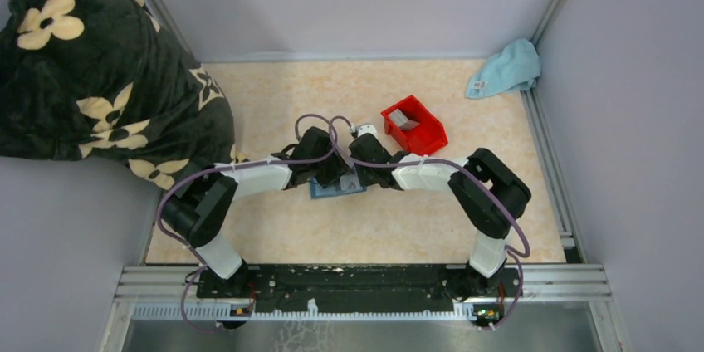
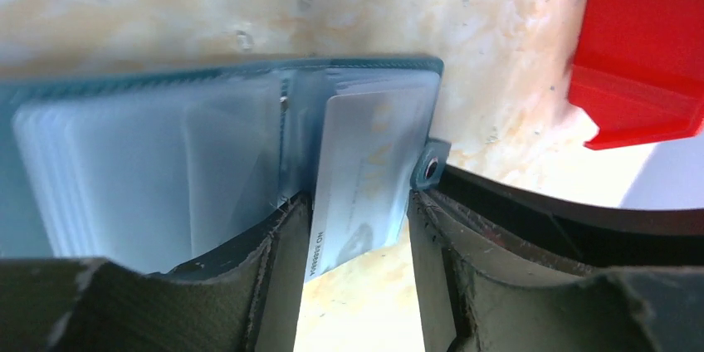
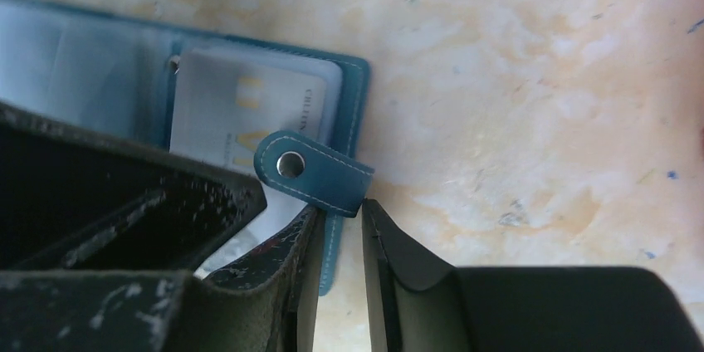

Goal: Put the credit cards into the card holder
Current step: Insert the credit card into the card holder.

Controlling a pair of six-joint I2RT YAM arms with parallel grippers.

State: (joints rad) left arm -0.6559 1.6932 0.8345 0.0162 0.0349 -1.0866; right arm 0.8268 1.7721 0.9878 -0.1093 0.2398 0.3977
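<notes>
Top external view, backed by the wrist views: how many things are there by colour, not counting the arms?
Red: 1, the bin
Teal: 1, the card holder
Light blue: 1, the cloth
Grey-silver: 2, a credit card in the bin and a second credit card partway in the card holder
Black with cream flowers: 1, the blanket
Total: 6

The table has a pale peach, marbled top, scuffed and speckled up close. An open teal card holder lies flat near its middle. Just beyond stands a red plastic bin. A light blue cloth sits crumpled in the far right corner, and a dark floral blanket overlaps the far left edge.
</notes>
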